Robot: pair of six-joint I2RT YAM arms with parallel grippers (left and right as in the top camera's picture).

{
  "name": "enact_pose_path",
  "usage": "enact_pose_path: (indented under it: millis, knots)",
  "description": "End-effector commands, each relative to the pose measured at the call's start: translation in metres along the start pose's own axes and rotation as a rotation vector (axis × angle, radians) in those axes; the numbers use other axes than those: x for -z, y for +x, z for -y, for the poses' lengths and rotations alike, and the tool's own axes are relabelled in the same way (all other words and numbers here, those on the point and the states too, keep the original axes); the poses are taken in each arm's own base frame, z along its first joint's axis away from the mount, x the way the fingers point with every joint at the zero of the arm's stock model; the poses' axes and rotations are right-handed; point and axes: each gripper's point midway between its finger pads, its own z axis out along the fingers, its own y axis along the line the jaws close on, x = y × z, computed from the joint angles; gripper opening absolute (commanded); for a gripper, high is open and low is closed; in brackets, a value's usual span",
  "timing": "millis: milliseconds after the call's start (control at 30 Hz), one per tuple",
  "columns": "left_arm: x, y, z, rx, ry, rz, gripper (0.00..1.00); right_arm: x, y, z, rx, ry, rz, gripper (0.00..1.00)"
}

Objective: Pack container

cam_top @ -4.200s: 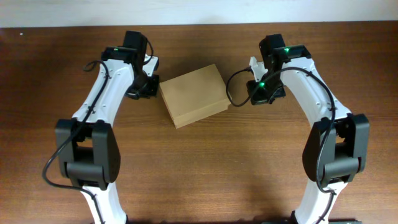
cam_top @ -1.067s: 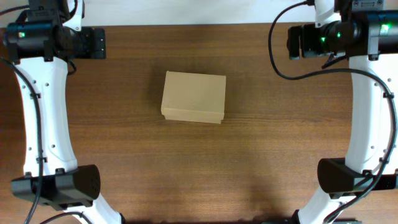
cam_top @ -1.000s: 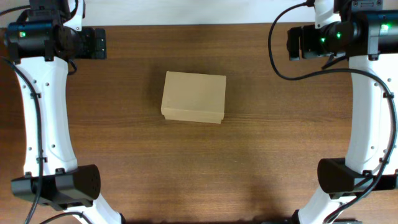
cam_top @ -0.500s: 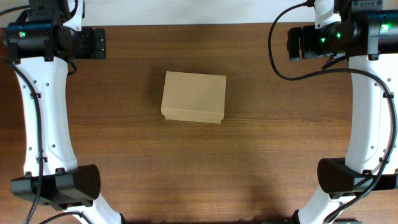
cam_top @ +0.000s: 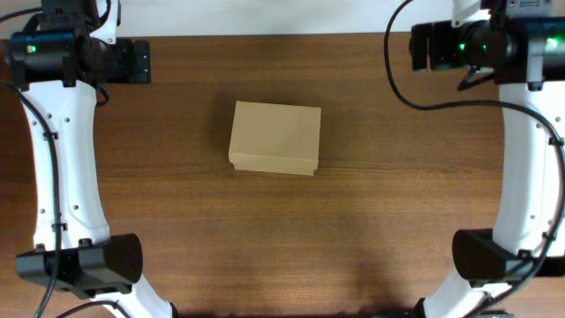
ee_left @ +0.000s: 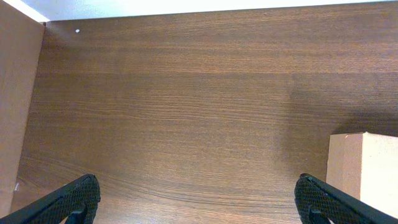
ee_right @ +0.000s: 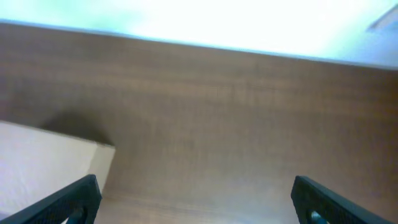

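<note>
The container (cam_top: 274,137), a plain tan cardboard box with its lid down flat, sits in the middle of the table. My left gripper (cam_top: 134,60) hovers at the far left corner, well away from it. It is open and empty, and the left wrist view has its fingertips (ee_left: 76,198) wide apart over bare wood with the container (ee_left: 367,171) at the right edge. My right gripper (cam_top: 422,46) hovers at the far right corner, also open and empty. The blurred right wrist view has the container (ee_right: 43,165) at the lower left, beside one of the spread fingers (ee_right: 78,198).
The dark wooden table (cam_top: 282,238) ends at a white wall along its far edge (cam_top: 265,34). A tan panel (ee_left: 15,106) stands at the left edge of the left wrist view. Both arm bases stand at the near corners.
Since the earliest frame both grippers have drawn back from the box to the far corners, and the box now lies squarer. In the last half second the right gripper shifted slightly farther back.
</note>
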Motion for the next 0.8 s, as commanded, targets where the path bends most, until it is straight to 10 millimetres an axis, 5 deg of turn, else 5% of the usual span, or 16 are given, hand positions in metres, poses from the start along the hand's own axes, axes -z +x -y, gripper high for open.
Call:
enact_pose_path:
  millis: [0, 200, 467, 633, 767]
  knots:
    - [-0.001, 0.000, -0.003, 0.002, -0.009, -0.004, 1.00, 0.050, -0.014, -0.003, 0.009, -0.011, 0.138, 0.99]
    - [-0.001, 0.000, -0.003, 0.002, -0.009, -0.004, 1.00, 0.072, 0.006, -0.012, 0.019, -0.033, 0.321, 0.99]
    - [-0.001, 0.000, -0.003, 0.002, -0.009, -0.004, 1.00, 0.087, 0.126, -0.028, 0.030, -0.046, 0.450, 0.99]
    - [-0.001, 0.000, -0.003, 0.002, -0.009, -0.004, 1.00, 0.095, 0.172, -0.033, 0.041, -0.038, 0.610, 0.99]
    - [-0.001, 0.000, -0.003, 0.002, -0.009, -0.004, 1.00, 0.084, 0.207, -0.048, 0.074, -0.089, 0.750, 0.99]
